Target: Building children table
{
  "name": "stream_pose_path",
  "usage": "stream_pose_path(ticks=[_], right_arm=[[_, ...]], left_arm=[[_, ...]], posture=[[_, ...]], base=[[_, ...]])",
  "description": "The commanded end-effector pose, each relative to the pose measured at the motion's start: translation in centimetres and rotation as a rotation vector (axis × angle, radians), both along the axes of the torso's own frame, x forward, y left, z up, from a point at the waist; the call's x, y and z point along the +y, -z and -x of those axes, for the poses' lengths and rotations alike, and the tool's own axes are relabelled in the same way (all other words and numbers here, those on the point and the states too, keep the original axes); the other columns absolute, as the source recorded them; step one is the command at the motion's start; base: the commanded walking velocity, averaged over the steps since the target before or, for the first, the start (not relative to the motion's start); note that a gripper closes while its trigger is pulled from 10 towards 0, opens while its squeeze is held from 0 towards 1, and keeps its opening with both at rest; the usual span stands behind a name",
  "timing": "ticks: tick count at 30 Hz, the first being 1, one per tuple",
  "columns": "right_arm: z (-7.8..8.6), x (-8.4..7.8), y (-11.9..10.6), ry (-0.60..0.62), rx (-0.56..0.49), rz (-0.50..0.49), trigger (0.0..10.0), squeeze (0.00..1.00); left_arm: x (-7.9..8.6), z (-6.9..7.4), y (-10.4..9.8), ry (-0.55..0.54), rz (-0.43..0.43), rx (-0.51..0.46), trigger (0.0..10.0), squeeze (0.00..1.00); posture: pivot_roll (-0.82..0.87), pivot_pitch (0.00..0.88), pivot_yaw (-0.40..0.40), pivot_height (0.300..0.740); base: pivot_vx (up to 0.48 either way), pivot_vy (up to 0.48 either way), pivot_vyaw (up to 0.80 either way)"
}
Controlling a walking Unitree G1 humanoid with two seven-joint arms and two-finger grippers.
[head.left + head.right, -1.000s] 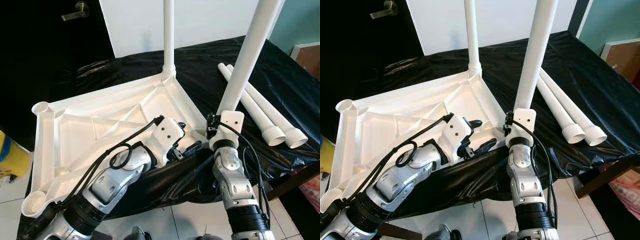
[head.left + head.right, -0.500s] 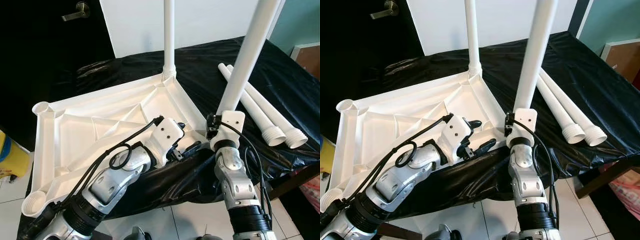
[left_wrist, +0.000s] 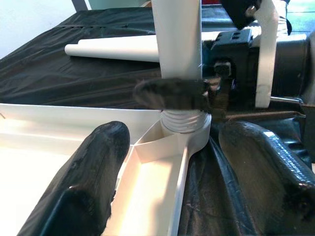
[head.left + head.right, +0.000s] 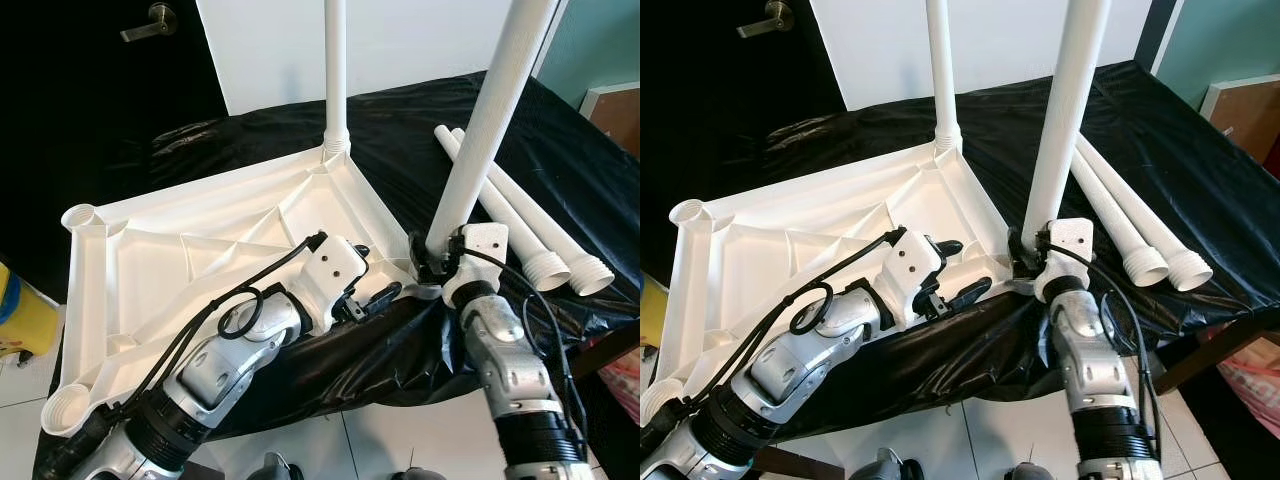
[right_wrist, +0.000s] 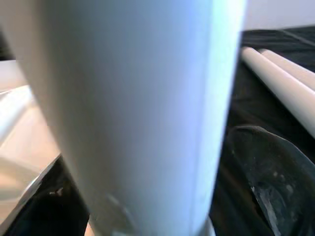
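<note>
An upside-down white table top [image 4: 200, 230] lies on a black cloth. One white leg [image 4: 336, 70] stands upright in its far corner socket. My right gripper [image 4: 430, 262] is open around a second white leg [image 4: 480, 130] just above its threaded end, which sits in the near right corner socket [image 3: 184, 130]. That leg leans slightly to the right. One black finger [image 3: 172, 93] wraps across the leg, which looms close in the right wrist view [image 5: 138, 113]. My left gripper [image 4: 375, 272] is open, its fingers either side of the table top's near edge, just left of that socket.
Two loose white legs [image 4: 520, 225] lie side by side on the cloth at the right. Open sockets [image 4: 80, 215] mark the table top's left corners. A yellow object [image 4: 15, 310] stands on the tiled floor at the left; a dark door [image 4: 100, 90] is behind.
My right wrist has swung out to the right of the leg, and the leg's lower end has moved a little left and down onto the corner socket. The left arm has stayed put.
</note>
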State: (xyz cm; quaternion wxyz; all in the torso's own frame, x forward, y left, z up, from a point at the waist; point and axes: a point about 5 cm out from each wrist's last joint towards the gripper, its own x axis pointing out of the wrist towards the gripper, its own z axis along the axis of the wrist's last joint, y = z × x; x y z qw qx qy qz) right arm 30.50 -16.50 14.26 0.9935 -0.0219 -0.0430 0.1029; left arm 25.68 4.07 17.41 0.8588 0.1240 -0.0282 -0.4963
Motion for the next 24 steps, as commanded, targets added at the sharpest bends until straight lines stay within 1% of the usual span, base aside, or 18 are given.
stream_pose_path(ticks=[1, 3, 5, 6, 8, 12, 15, 16, 17, 18, 24], right_arm=[[-0.2, 0.4, 0.2, -0.100, 0.016, 0.016, 10.0, 0.00], [-0.2, 0.4, 0.2, -0.100, 0.016, 0.016, 10.0, 0.00], [-0.6, 0.2, 0.0, -0.234, 0.025, 0.095, 10.0, 0.00], [-0.6, 0.2, 0.0, -0.234, 0.025, 0.095, 10.0, 0.00], [-0.9, 0.0, -0.2, -0.304, 0.031, 0.140, 10.0, 0.00], [-1.3, -0.1, -0.3, -0.345, 0.032, 0.175, 10.0, 0.00], [-1.3, -0.1, -0.3, -0.345, 0.032, 0.175, 10.0, 0.00], [-1.4, -0.1, -0.3, -0.363, 0.032, 0.193, 10.0, 0.00], [-1.6, -0.2, -0.2, -0.370, 0.037, 0.212, 3.8, 0.00], [-1.7, -0.5, 0.0, -0.370, 0.051, 0.227, 0.0, 0.00], [-1.8, -1.2, 0.7, -0.363, 0.097, 0.229, 0.0, 0.00]], left_arm=[[-0.1, 0.7, 0.5, 0.155, -0.038, 0.032, 10.0, 0.00], [-0.1, 0.7, 0.5, 0.155, -0.038, 0.032, 10.0, 0.00], [-0.1, 0.6, 0.5, 0.154, -0.041, 0.030, 10.0, 0.00], [-0.1, 0.6, 0.5, 0.154, -0.041, 0.030, 10.0, 0.00], [-0.1, 0.5, 0.5, 0.152, -0.041, 0.029, 10.0, 0.00], [-0.1, 0.5, 0.4, 0.153, -0.042, 0.028, 10.0, 0.00], [-0.1, 0.5, 0.4, 0.153, -0.042, 0.028, 10.0, 0.00], [-0.1, 0.5, 0.4, 0.152, -0.044, 0.027, 10.0, 0.00], [0.0, 0.5, 0.4, 0.154, -0.047, 0.028, 10.0, 0.00], [0.0, 0.6, 0.5, 0.159, -0.057, 0.027, 10.0, 0.00], [0.1, 0.7, 0.8, 0.164, -0.074, 0.029, 10.0, 0.00]], posture=[[-0.10, 0.065, 0.069, 0.740], [-0.10, 0.065, 0.069, 0.740], [-0.10, 0.065, 0.074, 0.740], [-0.10, 0.065, 0.074, 0.740], [-0.09, 0.064, 0.074, 0.740], [-0.09, 0.061, 0.074, 0.740], [-0.09, 0.061, 0.074, 0.740], [-0.09, 0.059, 0.073, 0.740], [-0.09, 0.058, 0.074, 0.740], [-0.09, 0.059, 0.072, 0.740], [-0.09, 0.061, 0.074, 0.740]], base=[[0.000, 0.000, 0.00], [0.000, 0.000, 0.00], [0.000, 0.000, 0.00], [0.000, 0.000, 0.00], [0.000, 0.000, 0.00], [0.000, 0.000, 0.00], [0.000, 0.000, 0.00], [0.000, 0.000, 0.00], [0.000, 0.000, 0.00], [0.000, 0.000, 0.00], [0.000, 0.000, 0.00]])
